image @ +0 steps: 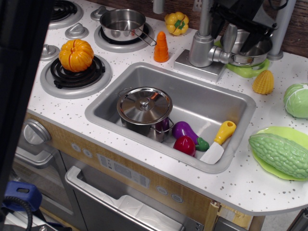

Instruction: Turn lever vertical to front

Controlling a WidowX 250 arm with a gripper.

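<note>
Down and well forward of the gripper, the rectangular stainless-steel sink basin [219,98] takes up most of the white speckled countertop [269,190]. It holds a lidded steel pot, a purple toy eggplant, a red toy fruit and a yellow-handled toy knife, all well clear of the work.

Just beside the gripper, to its lower left as the camera sees it, stands the cylindrical silver faucet column [199,48] on its square base, at the sink's back edge.

At the top right sits the black robot gripper [240,34], its dark fingers spread apart on either side of the short silver-grey metal paddle lever [229,39]. I cannot tell whether either finger touches the metal; they do not look clamped on it.

That lever rises upright from its stub on the column's right side, directly under the gripper. Straddling it this way probably lets one finger push the paddle forward toward the sink.
</note>
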